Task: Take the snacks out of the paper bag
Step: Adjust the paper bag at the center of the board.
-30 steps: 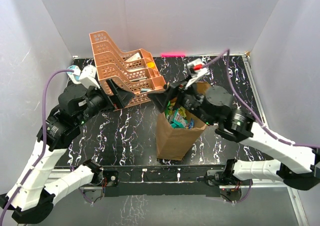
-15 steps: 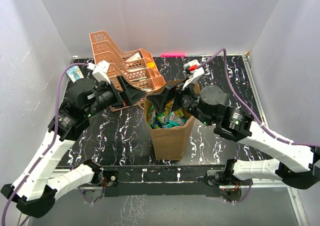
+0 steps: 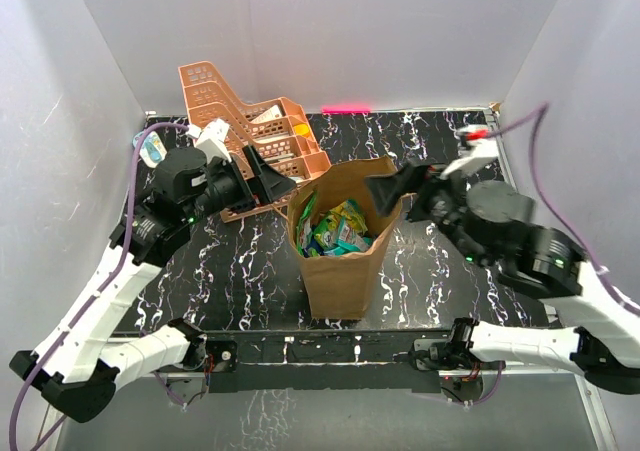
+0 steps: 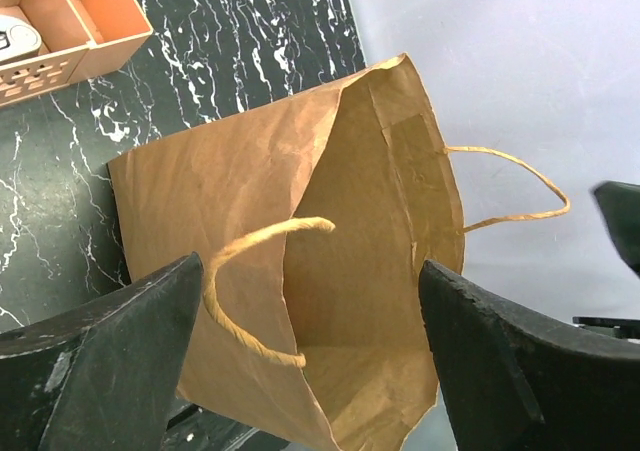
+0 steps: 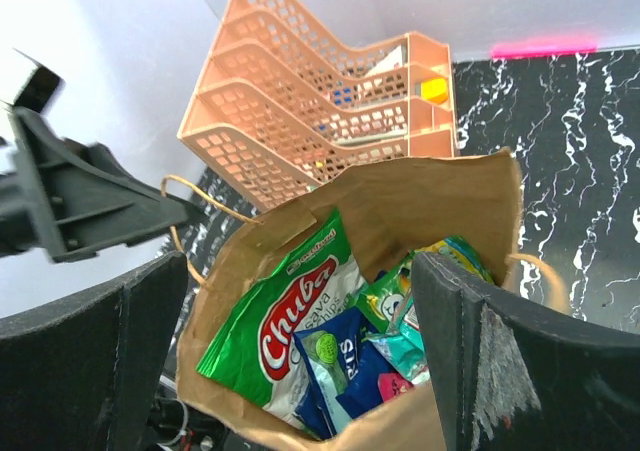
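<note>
Brown paper bag (image 3: 345, 266) stands open-mouthed between both end effectors (image 3: 272, 176) (image 3: 392, 186), spread wide, with snack packets inside.

Both arms lean in from the near edge toward the middle, facing each other. The left arm (image 3: 95, 306) climbs from its lower-left base, folds at the elbow and reaches to the right. The left pincer (image 3: 270, 179) gapes wide with nothing held. The right arm (image 3: 520, 241) sweeps up from the lower right and turns left, and the right pincer (image 3: 388, 186) is just as wide and empty. In each wrist view the dark fingers (image 4: 100, 371) (image 5: 80, 371) sit far apart at the bottom corners.
</note>
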Motion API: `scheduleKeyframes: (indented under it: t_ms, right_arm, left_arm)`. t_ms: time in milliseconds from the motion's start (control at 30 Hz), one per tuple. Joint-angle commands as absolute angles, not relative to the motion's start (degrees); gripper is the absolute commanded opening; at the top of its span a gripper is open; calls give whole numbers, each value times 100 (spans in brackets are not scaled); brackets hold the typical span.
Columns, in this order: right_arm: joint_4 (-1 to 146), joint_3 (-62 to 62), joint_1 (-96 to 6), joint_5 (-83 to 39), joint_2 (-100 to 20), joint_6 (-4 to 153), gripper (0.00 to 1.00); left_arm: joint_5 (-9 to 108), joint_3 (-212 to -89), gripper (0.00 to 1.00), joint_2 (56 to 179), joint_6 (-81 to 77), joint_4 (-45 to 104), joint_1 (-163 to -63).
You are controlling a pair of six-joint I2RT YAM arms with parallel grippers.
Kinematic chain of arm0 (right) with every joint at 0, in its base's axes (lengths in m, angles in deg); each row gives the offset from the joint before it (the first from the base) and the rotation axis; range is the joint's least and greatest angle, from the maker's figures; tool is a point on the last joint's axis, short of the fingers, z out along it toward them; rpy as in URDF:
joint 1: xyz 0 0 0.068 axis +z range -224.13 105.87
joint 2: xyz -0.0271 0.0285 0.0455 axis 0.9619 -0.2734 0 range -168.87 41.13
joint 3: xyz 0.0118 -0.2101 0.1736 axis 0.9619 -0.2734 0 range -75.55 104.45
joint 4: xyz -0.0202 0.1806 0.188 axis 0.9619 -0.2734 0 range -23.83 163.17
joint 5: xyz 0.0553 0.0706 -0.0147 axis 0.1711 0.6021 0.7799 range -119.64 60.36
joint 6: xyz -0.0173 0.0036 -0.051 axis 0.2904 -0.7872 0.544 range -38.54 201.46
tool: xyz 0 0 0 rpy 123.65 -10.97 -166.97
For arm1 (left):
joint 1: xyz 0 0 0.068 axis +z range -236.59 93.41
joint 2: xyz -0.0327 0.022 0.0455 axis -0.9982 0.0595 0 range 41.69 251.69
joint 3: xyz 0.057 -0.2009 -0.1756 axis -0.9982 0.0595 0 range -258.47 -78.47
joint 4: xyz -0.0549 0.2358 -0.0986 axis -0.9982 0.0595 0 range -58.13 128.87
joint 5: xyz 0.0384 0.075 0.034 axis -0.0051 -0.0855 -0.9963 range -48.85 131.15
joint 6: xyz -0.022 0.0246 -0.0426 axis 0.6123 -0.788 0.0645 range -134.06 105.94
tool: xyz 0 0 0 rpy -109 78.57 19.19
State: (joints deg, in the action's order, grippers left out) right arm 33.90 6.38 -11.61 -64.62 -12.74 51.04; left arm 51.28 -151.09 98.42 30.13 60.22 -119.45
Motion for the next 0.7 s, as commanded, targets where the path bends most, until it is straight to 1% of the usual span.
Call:
scheduleKeyframes:
  t_ms: [0, 33, 67, 133, 167, 233, 333, 400, 500, 600, 667]
  right_arm:
    - [3405, 496, -1155, -6970, -524, 4991, 98]
    - [3418, 403, -1158, -7049, -400, 4986, 98]
    - [3423, 313, -1158, -7107, -291, 4968, 98]
    - [3428, 236, -1158, -7137, -146, 4912, 98]
    - [3455, 213, -1156, -7133, -100, 4889, 98]
    - [3566, 203, -1151, -7074, -54, 4895, 98]
    - [3604, 213, -1155, -6989, -96, 4995, 98]
    - [3555, 207, -1155, -6969, -150, 5024, 98]
    - [3444, 153, -1155, -6903, -193, 5017, 98]
    - [3319, 39, -1155, -6756, -158, 5031, 98]
    - [3250, -56, -1155, -6740, -88, 5036, 98]
  left_arm:
    - [5306, -15276, 83, 9910, 3222, 5850, -11976]
    - [5389, -15243, 82, 9911, 3277, 5751, -11975]
    - [5509, -15187, 77, 9917, 3329, 5647, -11977]
    - [5637, -15079, 65, 9925, 3433, 5447, -11974]
    - [5674, -14989, 60, 9918, 3519, 5374, -11973]
    - [5756, -14850, 55, 9903, 3628, 5187, -11966]
    - [5823, -14695, 49, 9896, 3792, 5061, -11970]
    - [5774, -14651, 43, 9901, 3823, 5099, -11966]
    - [5600, -14744, 32, 9917, 3742, 5223, -11971]
    - [5240, -15102, 25, 10017, 3474, 5511, -11969]
    - [5006, -15505, 15, 10241, 3326, 5919, -11942]
